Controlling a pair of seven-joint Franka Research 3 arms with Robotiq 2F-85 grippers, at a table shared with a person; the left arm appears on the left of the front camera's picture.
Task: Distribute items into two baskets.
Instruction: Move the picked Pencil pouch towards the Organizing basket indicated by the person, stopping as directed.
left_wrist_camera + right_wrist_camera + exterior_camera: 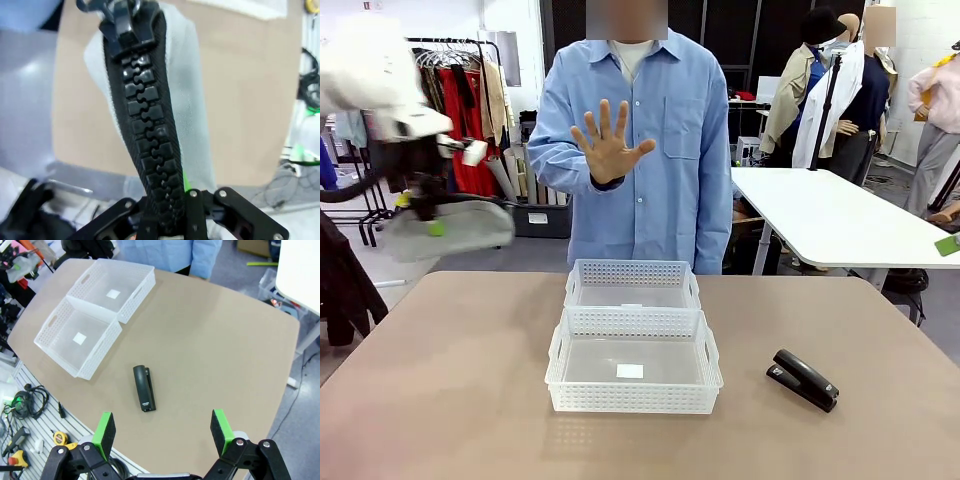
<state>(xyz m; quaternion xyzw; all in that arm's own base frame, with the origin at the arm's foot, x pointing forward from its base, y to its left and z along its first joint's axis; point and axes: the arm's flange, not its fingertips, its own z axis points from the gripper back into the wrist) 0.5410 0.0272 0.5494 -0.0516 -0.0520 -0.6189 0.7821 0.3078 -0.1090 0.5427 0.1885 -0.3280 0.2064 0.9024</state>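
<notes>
The left gripper [169, 207] pinches the grey pouch [192, 105] by its zipper. The right gripper [163, 432] is wide open above the table [215, 340], with the black stapler [143, 388] just ahead and the baskets [102, 352] farther off.

Two baskets stand on the middle of the worktop [450, 380], one behind the other and touching: the nearer basket [633, 400] on the robot's side, the farther basket [632, 272] toward the person. The stapler [804, 379] lies on the worktop to the right of the nearer basket, well apart from it, below the right gripper [163, 432]. The pouch [455, 228] hangs off the worktop, above its far left corner, pinched in the left gripper [430, 215]. The person stands behind the farther basket, one hand [608, 145] raised above it.
</notes>
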